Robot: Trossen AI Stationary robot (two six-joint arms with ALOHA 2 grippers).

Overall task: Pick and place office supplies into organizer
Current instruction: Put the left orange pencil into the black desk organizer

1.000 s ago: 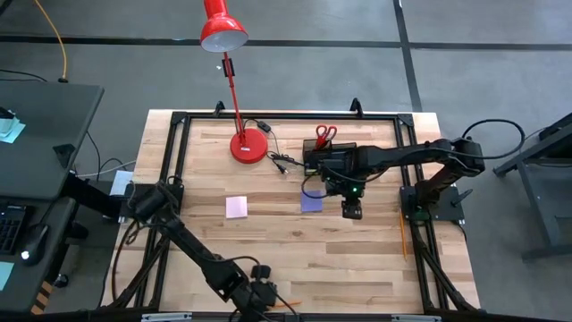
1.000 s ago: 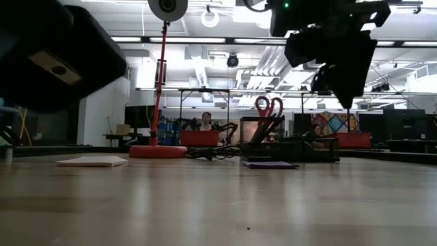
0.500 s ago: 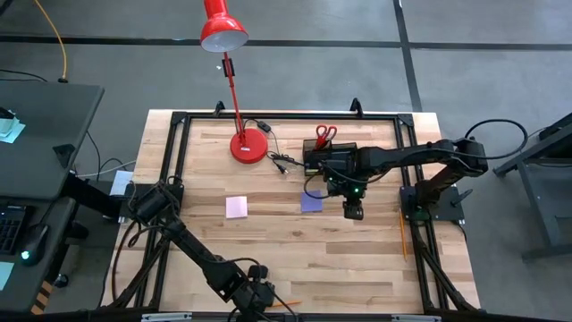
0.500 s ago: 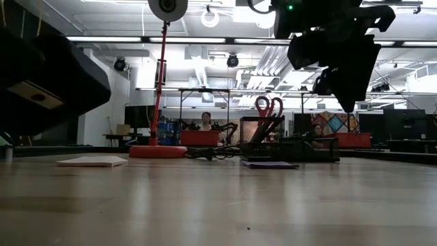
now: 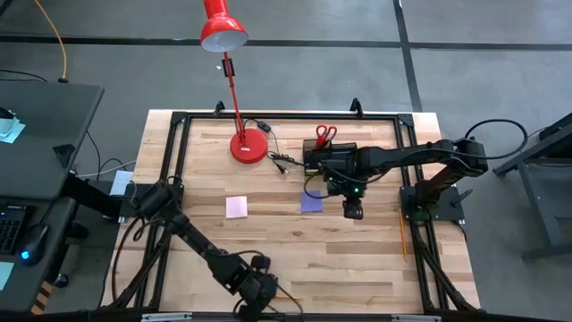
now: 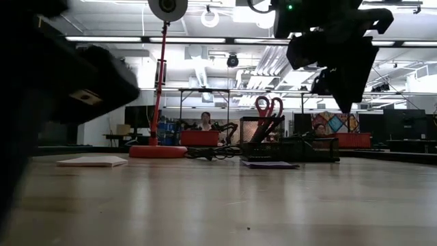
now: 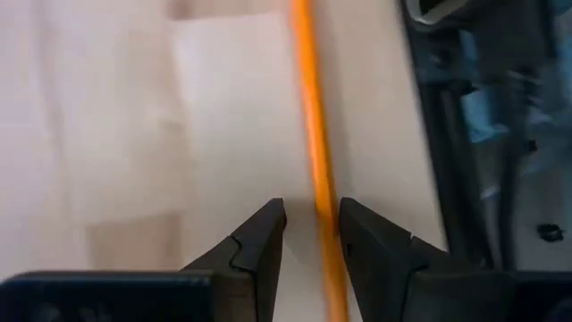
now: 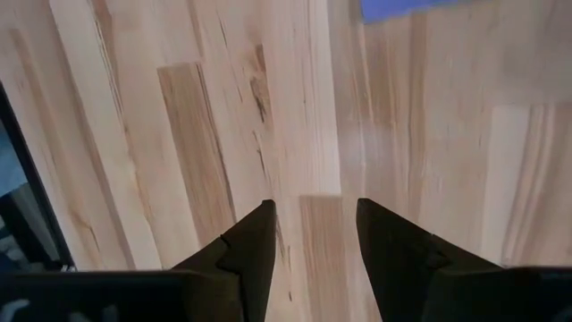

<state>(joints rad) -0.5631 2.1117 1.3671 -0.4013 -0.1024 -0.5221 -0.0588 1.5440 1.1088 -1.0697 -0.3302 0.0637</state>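
High view first: the left claw (image 5: 259,291) is hanging low at the near edge of the tabletop (image 5: 295,250), arm stretched forward and folded down, and the reason is lying right under it. Left wrist view is showing an orange pencil (image 7: 315,152) running lengthwise along the wood, with the claw's two fingers parted; the pencil is sitting in the gap, close against one finger (image 7: 371,246), so the claw looks to be lining up for a pick rather than gripping. Whether that finger is actually touching the pencil is hard to say through the blur.

Across the tabletop, the right claw (image 5: 353,210) is hovering above bare wood, released and carrying nothing, its arm reaching in from the right side over the black organizer (image 5: 323,156). The organizer is sitting at the far side with the red scissors (image 5: 324,135) standing upright in it. The purple note pad (image 5: 311,203) is lying flat just beside the right claw, probably its next target. The pink note pad (image 5: 236,207) is waiting mid-table, well apart from both claws. A second pencil (image 5: 403,231) is lying by the right edge.
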